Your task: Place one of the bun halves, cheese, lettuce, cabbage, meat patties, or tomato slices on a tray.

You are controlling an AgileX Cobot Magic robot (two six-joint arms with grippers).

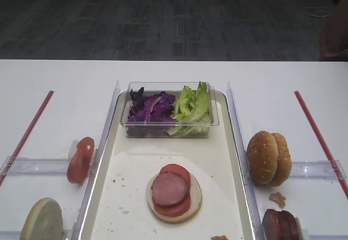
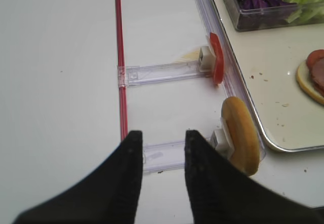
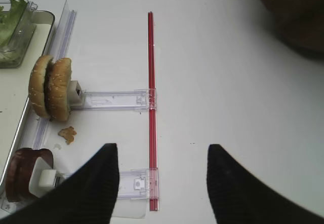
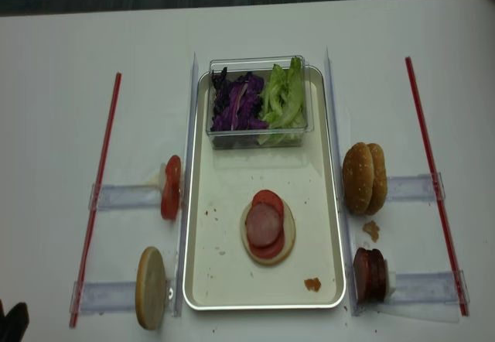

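Tray: long cream-white rectangular tray, frame centre, holding a bun half, tomato slices and a pinkish-brown meat patty.
Right gripper: black jaws parted, empty.
Left gripper: jaws slightly apart, empty.

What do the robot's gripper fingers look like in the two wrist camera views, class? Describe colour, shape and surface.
Both grippers have two matte black fingers. The right gripper shows broad fingers with rounded tips and a fine ribbed texture. The left gripper has fingers that are similarly dark, tapering toward rounded tips. No cables, markings or arm links are visible.
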